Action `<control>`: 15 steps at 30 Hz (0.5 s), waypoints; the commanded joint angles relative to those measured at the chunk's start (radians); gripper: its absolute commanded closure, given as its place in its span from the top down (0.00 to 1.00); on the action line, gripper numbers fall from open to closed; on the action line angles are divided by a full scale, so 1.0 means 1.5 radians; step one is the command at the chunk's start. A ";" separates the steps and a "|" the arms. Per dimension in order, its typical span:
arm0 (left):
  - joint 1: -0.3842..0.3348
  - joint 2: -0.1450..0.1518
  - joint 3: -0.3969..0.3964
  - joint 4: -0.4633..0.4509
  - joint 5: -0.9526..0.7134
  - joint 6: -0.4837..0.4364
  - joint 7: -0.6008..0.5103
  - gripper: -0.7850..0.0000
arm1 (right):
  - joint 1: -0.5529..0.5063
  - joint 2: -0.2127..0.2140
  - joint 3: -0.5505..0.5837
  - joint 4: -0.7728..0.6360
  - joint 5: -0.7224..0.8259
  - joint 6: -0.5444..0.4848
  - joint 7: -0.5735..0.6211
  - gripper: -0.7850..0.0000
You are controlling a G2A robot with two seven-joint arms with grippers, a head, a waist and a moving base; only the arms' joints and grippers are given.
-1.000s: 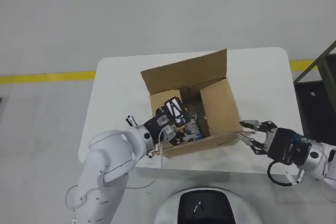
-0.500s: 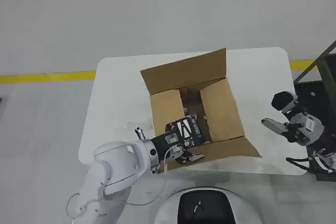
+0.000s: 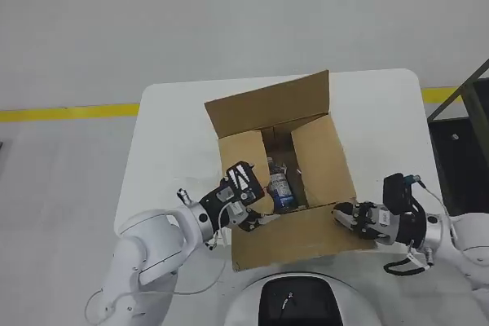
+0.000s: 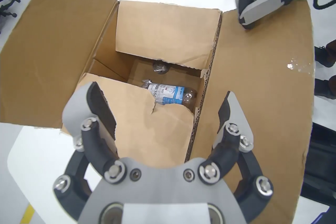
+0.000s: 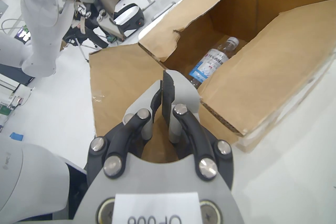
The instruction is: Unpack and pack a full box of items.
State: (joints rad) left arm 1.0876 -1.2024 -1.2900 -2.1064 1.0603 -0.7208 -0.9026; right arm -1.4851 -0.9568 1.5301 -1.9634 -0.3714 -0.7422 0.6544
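So, top view: the corrugated cardboard box sits open on the smooth white table, with a clear plastic bottle lying flat inside, cap pointing away from the robot. Left wrist view: the left gripper hangs over the box, fingers spread wide, holding nothing. Right wrist view: the right gripper is pinched onto the near flap

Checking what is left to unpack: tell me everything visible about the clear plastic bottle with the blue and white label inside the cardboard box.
The clear plastic bottle has a pale cap and a blue and white label round its middle. It lies on its side on the floor of the open brown cardboard box, between the inner flaps, with nothing gripping it.
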 commanded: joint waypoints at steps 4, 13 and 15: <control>0.011 0.005 -0.010 0.006 0.004 0.013 0.014 1.00 | -0.003 0.001 -0.009 0.016 -0.059 -0.047 -0.019 0.00; 0.012 0.008 -0.007 0.011 0.006 0.019 0.022 1.00 | -0.030 -0.013 0.042 -0.002 -0.178 -0.013 -0.290 0.00; 0.012 0.008 -0.007 0.011 0.006 0.019 0.022 1.00 | -0.050 -0.018 0.069 0.006 -0.187 0.032 -0.369 0.00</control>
State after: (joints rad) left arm 1.1058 -1.1911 -1.3012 -2.0898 1.0701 -0.6928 -0.8698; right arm -1.5436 -0.9804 1.6099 -1.9632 -0.6474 -0.7378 0.1869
